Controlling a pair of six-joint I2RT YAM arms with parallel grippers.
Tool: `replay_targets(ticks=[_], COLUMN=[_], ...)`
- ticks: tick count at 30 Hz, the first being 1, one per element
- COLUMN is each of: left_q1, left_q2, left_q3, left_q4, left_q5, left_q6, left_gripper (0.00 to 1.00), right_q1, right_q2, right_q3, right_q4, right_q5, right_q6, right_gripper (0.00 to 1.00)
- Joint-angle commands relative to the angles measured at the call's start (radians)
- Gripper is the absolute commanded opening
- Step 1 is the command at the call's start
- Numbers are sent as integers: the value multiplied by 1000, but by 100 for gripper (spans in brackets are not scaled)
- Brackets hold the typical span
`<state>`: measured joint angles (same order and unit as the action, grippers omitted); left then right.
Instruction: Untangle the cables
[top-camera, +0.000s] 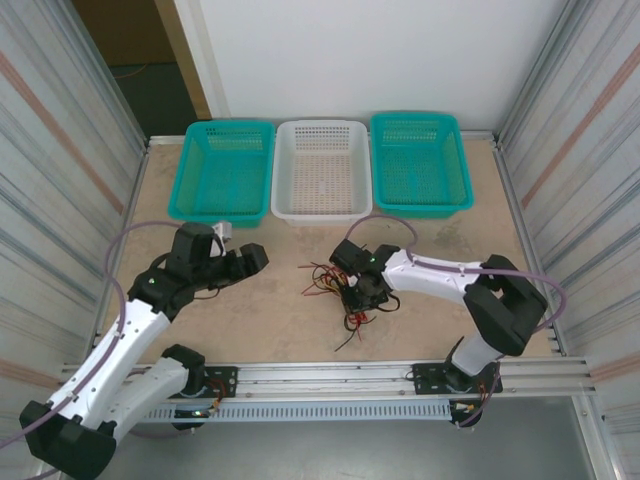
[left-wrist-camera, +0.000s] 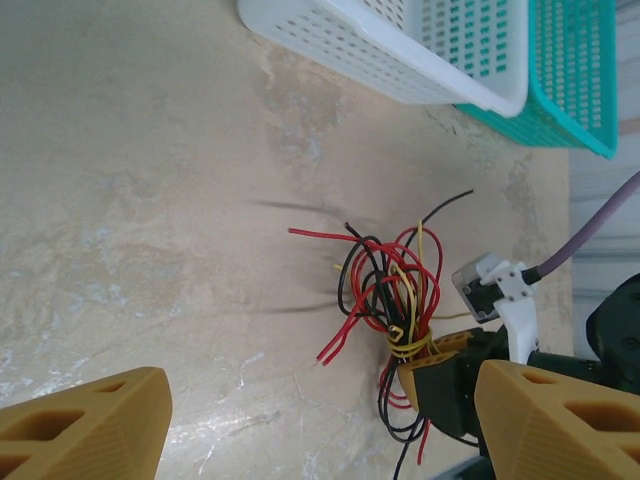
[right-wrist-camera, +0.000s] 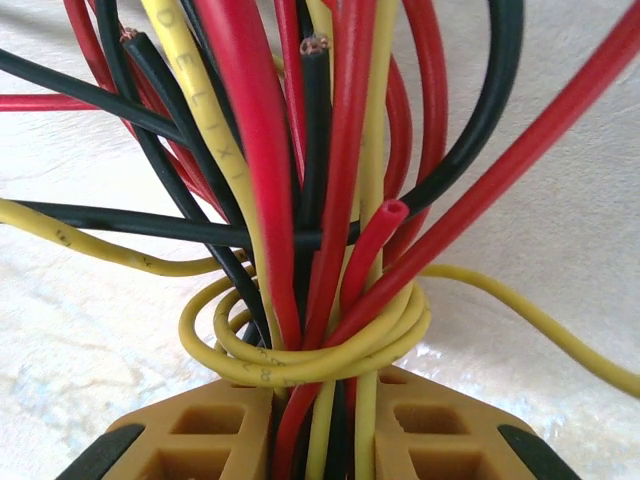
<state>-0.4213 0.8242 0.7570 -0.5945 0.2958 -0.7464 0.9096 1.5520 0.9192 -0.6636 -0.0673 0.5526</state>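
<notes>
Cables (right-wrist-camera: 245, 150) apparently pinched in right end effector (right-wrist-camera: 322, 430), lower ends hidden; left end effector (left-wrist-camera: 315, 425) stands open.

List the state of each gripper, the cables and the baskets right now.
cables, tangled bunch, bound by a yellow cable looped around it.
right gripper, shut on the cables.
left gripper, open, holding nothing, apart from the cables.
left teal basket, empty.
white basket, empty.
right teal basket, empty.

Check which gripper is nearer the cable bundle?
Right. The right gripper is at the cable bundle, clamped on it; the left gripper sits open off to the bundle's left, apart from it.
</notes>
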Motion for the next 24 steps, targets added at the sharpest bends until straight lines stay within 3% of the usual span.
replay_targets(ticks=[1,8,18,24], left_q1=[-6,-82,-120,-108], left_q2=[38,128,162,140], left_q3=[32,103,81,83], left_q4=[43,128,255,178], left_q5=[140,279,387,362], left_q6=[72,119,43,53], left_gripper=[81,99,98,96], right_q1=[61,125,202,224], right_q2=[-136,-226,-150,-107], right_q3=[77,212,362,404], right_q4=[-37,-105,-138,-131], right_q5=[63,52,84,104], right_q6=[-89,-207,-268,-279], right_gripper=[16,15,17,18])
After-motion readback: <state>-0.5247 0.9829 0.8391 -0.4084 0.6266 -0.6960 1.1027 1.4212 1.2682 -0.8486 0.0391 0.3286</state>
